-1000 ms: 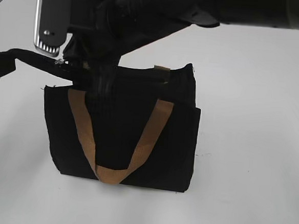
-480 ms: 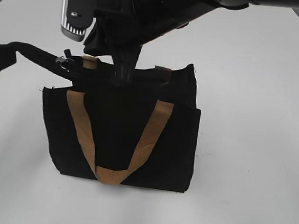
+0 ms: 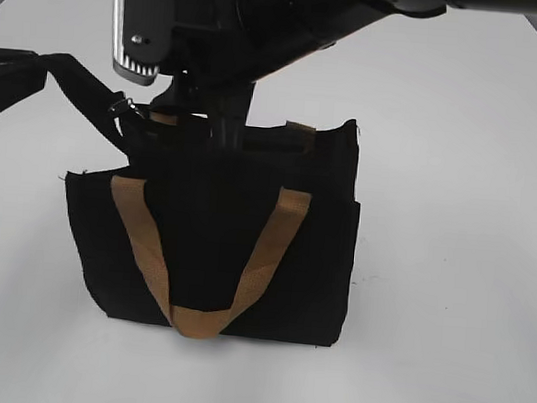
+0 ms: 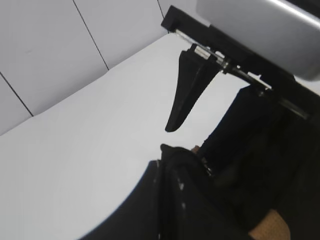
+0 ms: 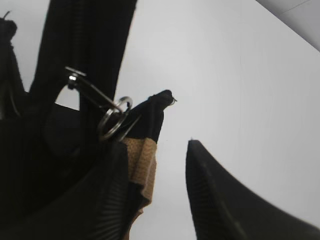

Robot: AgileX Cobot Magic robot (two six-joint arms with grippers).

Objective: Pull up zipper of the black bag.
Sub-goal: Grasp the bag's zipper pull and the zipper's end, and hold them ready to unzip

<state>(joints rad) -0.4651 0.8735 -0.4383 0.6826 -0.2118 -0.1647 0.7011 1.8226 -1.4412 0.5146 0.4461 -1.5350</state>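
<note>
The right gripper stands spread, holding nothing. The left gripper pinches the rectangular black fabric bag's end strip. Risk: the silvery metal zipper pull may slip free during regrasp.

Right gripper jaws now parted; a second ago they were pinched at the bag top. I see the pull tab free beside one finger, not clamped. Left arm has lifted the stretched end of the zipper higher than before. Black bag left top corner sits slightly further left and lower.
</note>
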